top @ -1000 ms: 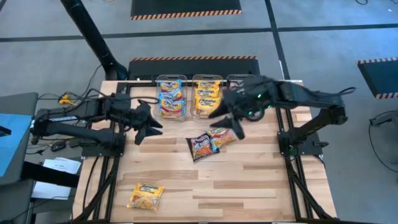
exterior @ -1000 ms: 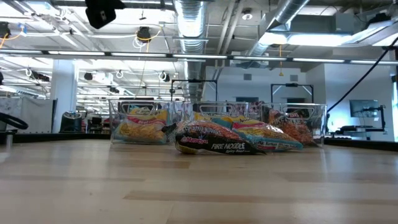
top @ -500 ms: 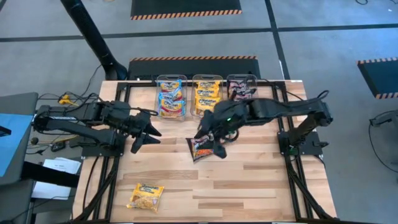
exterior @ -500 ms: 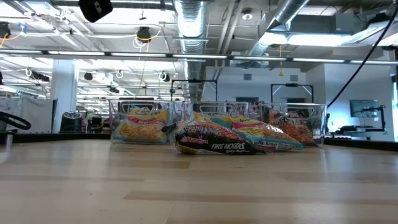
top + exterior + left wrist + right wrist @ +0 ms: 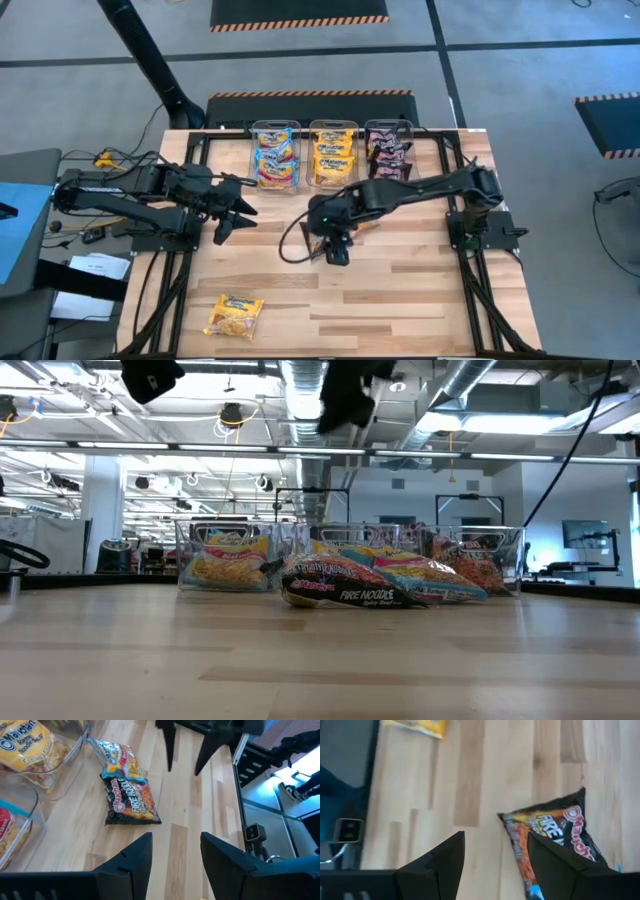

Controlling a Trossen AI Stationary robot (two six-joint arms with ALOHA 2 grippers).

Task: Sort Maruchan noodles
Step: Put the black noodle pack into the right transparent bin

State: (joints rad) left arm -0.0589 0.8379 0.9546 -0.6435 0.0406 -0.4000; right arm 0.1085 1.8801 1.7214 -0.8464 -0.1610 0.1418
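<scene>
Two Maruchan noodles packets lie flat at the table's middle: a dark maroon-black one (image 5: 131,802) and a light blue-pink one (image 5: 117,760) whose edge overlaps its far end. My right gripper (image 5: 335,248) hangs open above them, pointing steeply down, with the dark packet (image 5: 555,840) just past its fingers. In the low view it (image 5: 345,390) is well clear of the table. My left gripper (image 5: 238,212) waits open at the table's left, aimed at the packets. A yellow-orange packet (image 5: 235,315) lies near the front left edge.
Three clear bins stand in a row at the far edge: one with blue-pink packets (image 5: 276,155), one with yellow-orange (image 5: 333,155), one with dark packets (image 5: 388,148). Bare wood lies to the right of and in front of the middle packets.
My right gripper has come down from in front of the bins toward the table's near-left, over the two middle packets, and has tipped more steeply downward. The packets have not moved.
</scene>
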